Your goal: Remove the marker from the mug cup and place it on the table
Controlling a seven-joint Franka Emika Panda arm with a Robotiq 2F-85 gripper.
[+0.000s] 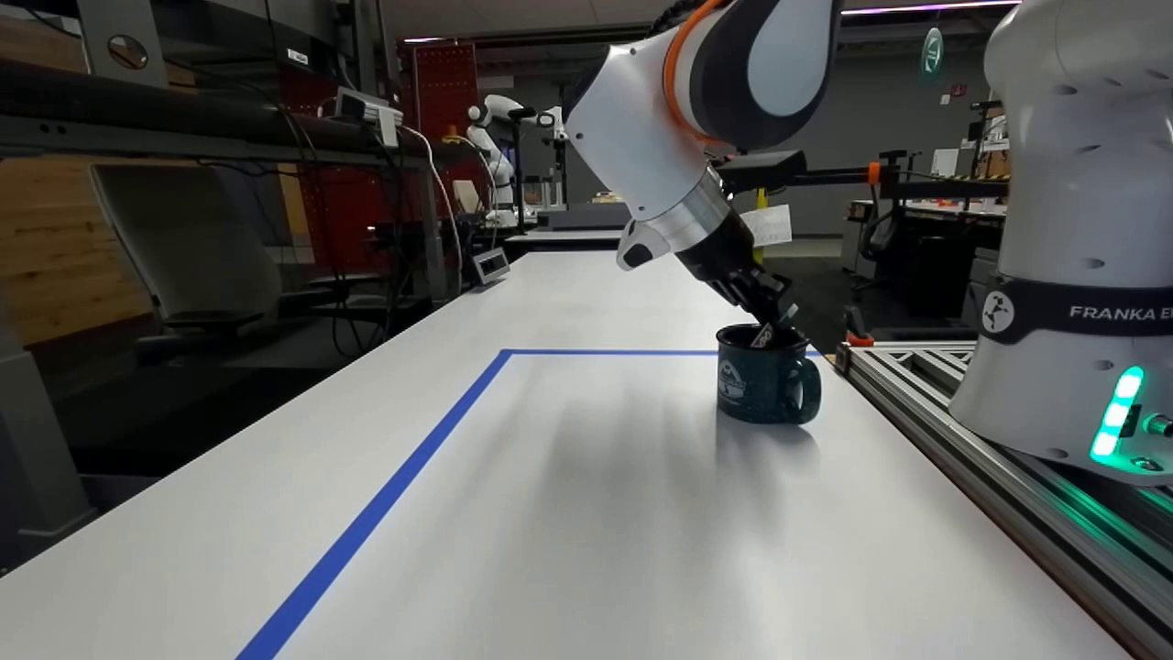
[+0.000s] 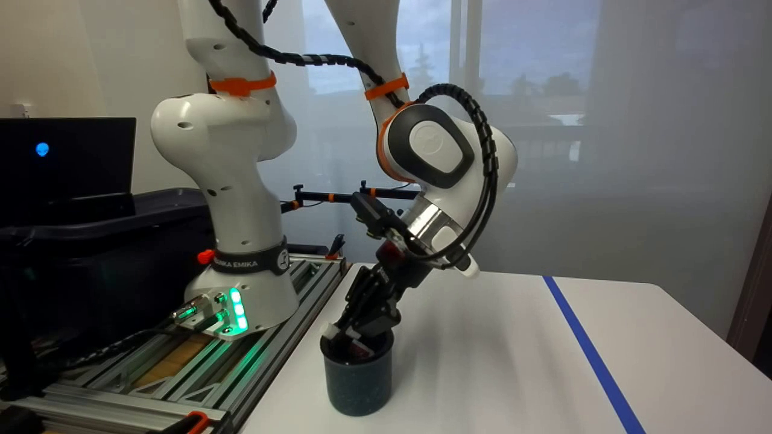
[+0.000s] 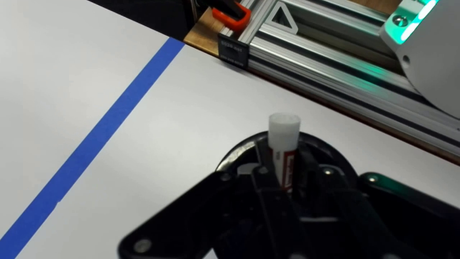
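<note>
A glossy, dark blue-teal mug (image 1: 759, 387) with a side handle and pale logo stands upright on the long, flat, white, blue-taped counter (image 1: 586, 522), near its edge. A slim cylindrical marker (image 3: 284, 144) with a dark-red label is tilted partly inside, its white end above the rim.

The white arm (image 2: 226, 150) has orange bands (image 2: 242, 86), a ribbed black cable (image 2: 485, 136) and a screw-studded black claw (image 3: 284, 156).

A robotics lab is surrounding the jaws: aluminium rails (image 3: 323, 73) are running near them beneath a robot base (image 1: 1035, 390) (lettered FRANKA), while in an exterior view another white arm (image 1: 501, 172) is standing well beyond, near red pegboard (image 1: 447, 92).
</note>
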